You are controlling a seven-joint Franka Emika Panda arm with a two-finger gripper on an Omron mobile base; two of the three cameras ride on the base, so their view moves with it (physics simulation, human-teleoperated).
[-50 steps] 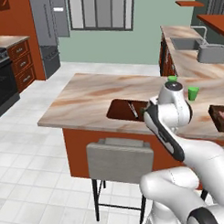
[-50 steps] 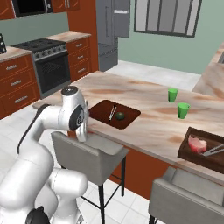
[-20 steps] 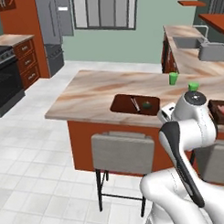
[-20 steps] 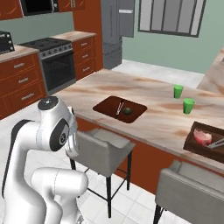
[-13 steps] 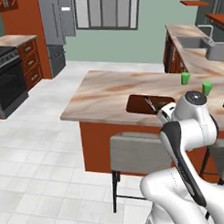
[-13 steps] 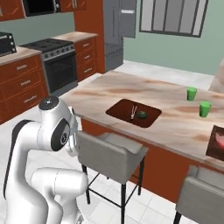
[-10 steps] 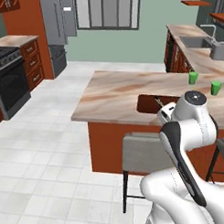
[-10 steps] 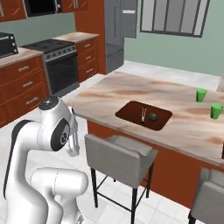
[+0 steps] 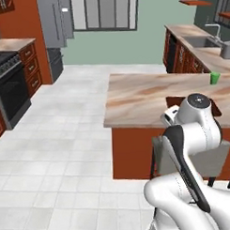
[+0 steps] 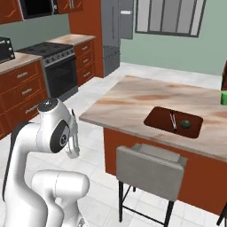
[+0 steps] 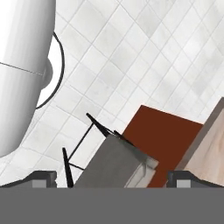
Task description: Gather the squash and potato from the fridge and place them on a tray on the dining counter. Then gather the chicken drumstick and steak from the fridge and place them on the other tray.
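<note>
A dark reddish-brown tray (image 10: 159, 119) lies on the dining counter (image 10: 133, 104), holding the small dark green squash (image 10: 186, 124) beside a thin dark utensil (image 10: 173, 119). A corner of that tray (image 9: 173, 101) peeks out behind my arm. The grey fridge (image 10: 116, 26) (image 9: 52, 23) stands against the far wall, across the tiled floor. My gripper (image 11: 114, 179) is open with nothing between its fingertips (image 11: 43, 177), hanging above a stool and the floor, folded close to my body. The potato, chicken drumstick, steak and other tray are out of view.
A grey-seated stool (image 10: 150, 166) (image 11: 118, 164) is tucked at the counter's near side. A black stove (image 10: 57, 66) (image 9: 10, 92) sits among red-brown cabinets on the left. A green cup (image 9: 214, 77) stands on the counter. Open tiled floor (image 9: 66, 151) stretches toward the fridge.
The base has driven left along the counter, so the counter, tray and stools slide right in both views and the second tray leaves view. The arm stays folded, gripper open.
</note>
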